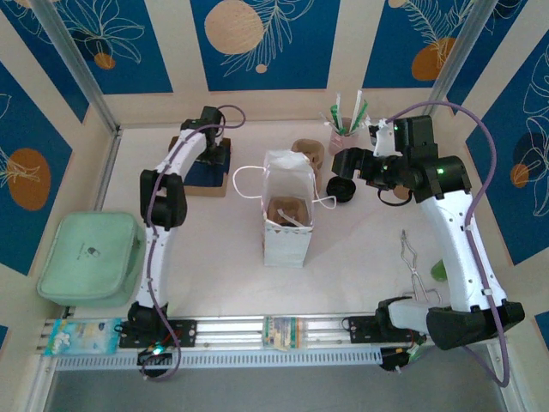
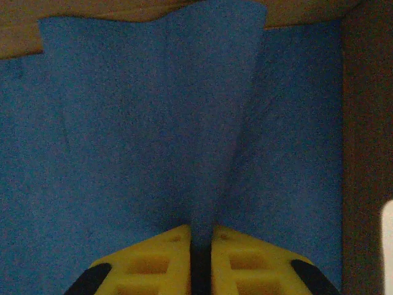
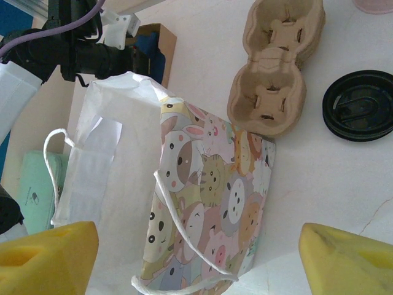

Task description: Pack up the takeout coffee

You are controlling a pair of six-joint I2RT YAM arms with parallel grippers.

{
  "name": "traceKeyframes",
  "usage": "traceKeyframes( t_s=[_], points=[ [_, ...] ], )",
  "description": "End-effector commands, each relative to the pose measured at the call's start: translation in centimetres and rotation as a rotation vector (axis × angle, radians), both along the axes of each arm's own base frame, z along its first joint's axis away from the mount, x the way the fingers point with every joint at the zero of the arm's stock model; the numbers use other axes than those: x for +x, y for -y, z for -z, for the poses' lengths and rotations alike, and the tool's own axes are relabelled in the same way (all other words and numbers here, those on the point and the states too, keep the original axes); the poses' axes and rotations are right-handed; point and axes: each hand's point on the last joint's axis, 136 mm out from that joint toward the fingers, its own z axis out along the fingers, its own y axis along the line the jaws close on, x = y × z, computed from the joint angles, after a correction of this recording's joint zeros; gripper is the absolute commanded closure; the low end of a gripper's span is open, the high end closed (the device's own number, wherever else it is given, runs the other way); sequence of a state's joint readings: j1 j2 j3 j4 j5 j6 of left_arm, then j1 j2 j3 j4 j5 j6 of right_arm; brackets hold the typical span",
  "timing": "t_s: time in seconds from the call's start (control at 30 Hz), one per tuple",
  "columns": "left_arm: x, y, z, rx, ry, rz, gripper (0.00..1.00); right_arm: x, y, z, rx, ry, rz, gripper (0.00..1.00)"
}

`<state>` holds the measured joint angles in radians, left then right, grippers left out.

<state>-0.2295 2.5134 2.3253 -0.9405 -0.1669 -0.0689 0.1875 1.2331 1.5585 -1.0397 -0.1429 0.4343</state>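
The takeout coffee is out of view. A white paper bag (image 1: 287, 236) with rope handles stands open mid-table; something brown lies inside, and I cannot tell what it is. Its cartoon-animal side (image 3: 215, 184) faces the right wrist camera. My left gripper (image 1: 214, 158) reaches down into a brown box (image 1: 202, 184) at the back left. Its yellow fingers (image 2: 153, 264) are pinched on a raised fold of blue napkin (image 2: 202, 123). Right of the bag's top, my right gripper (image 1: 340, 163) hangs open with nothing between its yellow pads (image 3: 49, 255).
Stacked pulp cup carriers (image 1: 306, 153) (image 3: 273, 67) lie behind the bag, loose black lids (image 1: 341, 190) (image 3: 359, 106) to its right. A pink cup of straws (image 1: 345, 129) stands at the back. Metal tongs (image 1: 416, 266) lie at the right, a green lidded box (image 1: 90, 256) at the left.
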Motion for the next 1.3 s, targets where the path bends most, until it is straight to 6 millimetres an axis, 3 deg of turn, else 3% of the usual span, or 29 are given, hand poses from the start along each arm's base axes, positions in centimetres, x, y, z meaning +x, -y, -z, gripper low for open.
traceKeyframes(
  t_s=[0.0, 0.43, 1.27],
  points=[
    [0.0, -1.0, -6.6, 0.005, 0.103, -0.008, 0.85, -0.6, 0.0, -0.8, 0.017, 0.023, -0.010, 0.15],
    [-1.9, -1.7, -13.5, -0.029, 0.207, -0.010, 0.85, -1.0, -0.1, -0.9, 0.027, 0.032, -0.014, 0.17],
    [-6.0, 1.5, -30.1, -0.340, 0.509, 0.061, 0.90, -1.6, 0.0, -0.9, 0.029, 0.048, -0.018, 0.19]
  ],
)
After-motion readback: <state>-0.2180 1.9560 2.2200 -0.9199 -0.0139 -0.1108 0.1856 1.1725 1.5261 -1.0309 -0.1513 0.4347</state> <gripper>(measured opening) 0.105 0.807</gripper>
